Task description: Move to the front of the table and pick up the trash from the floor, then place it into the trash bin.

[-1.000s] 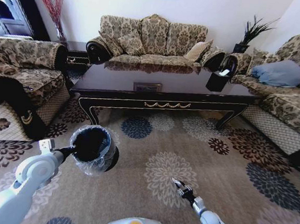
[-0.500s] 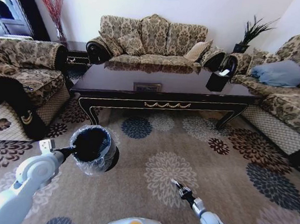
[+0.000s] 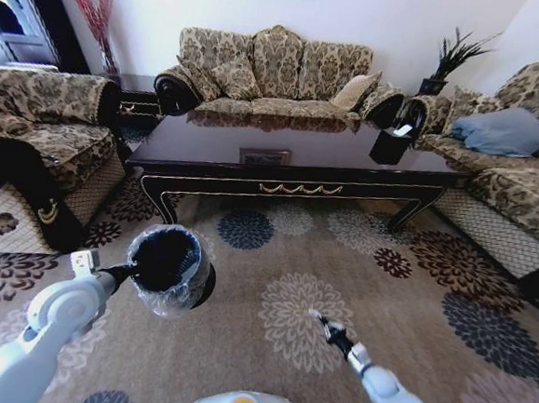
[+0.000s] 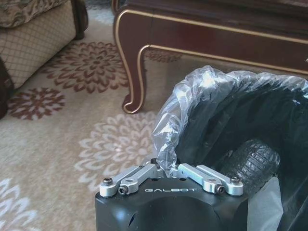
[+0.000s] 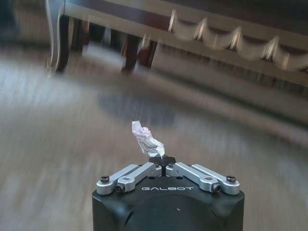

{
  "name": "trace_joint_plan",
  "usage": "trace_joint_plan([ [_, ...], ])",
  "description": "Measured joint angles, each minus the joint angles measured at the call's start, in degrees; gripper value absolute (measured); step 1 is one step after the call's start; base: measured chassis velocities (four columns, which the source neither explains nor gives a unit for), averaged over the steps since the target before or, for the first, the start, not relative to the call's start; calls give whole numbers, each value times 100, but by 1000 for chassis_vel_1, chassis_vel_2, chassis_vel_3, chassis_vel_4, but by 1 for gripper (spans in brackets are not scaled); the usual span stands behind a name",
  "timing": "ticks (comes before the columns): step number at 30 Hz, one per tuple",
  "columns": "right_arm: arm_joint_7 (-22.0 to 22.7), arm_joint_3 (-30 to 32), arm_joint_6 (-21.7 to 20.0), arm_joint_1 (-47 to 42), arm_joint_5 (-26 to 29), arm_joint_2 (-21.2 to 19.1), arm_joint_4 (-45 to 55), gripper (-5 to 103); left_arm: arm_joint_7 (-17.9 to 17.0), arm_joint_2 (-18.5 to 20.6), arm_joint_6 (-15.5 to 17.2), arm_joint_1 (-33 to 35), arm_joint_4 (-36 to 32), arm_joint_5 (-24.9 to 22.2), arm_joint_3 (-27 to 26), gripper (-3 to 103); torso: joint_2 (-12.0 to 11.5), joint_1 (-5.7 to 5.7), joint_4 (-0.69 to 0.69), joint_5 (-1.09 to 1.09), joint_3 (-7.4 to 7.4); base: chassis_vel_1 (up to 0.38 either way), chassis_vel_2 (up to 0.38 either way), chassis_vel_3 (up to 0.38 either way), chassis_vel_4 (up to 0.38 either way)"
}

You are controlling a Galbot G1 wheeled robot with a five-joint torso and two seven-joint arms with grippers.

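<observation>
From the head camera, the table [image 3: 295, 171] stands at twelve o'clock across the flowered carpet [image 3: 411, 297]. The left gripper [image 3: 131, 270], at eight o'clock, holds the trash bin [image 3: 169, 266] by its rim. The right gripper [image 3: 321, 321], at five o'clock, hangs low over the carpet.

At the left wrist, the left gripper [image 4: 166, 166] is pinched together on the bin's plastic bag [image 4: 192, 101], the table leg [image 4: 132, 72] beyond.

At the right wrist, the right gripper [image 5: 161, 161] is clamped on a white paper scrap [image 5: 146, 139], the table's gold-trimmed rail [image 5: 216, 33] behind.
</observation>
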Motion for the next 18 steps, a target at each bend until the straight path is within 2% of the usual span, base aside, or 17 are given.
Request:
trace_joint_plan([
  [6, 69, -149, -105, 454, 441, -266, 812, 0, -7, 38, 0, 24, -142, -27, 140, 2, 0, 0, 1, 0, 0, 0, 0, 0, 0],
  [13, 164, -775, -148, 1350, 1202, -621, 1845, 0, 39, 107, -5, -296, -18, -15, 495, 2, 0, 0, -2, 1, 0, 0, 0, 0, 0],
  [18, 153, -1166, -147, 1901, 1467, -740, 2317, 0, 82, 39, -2, -581, 214, -16, 716, 2, 0, 1, -1, -4, 1, 0, 0, 0, 0],
])
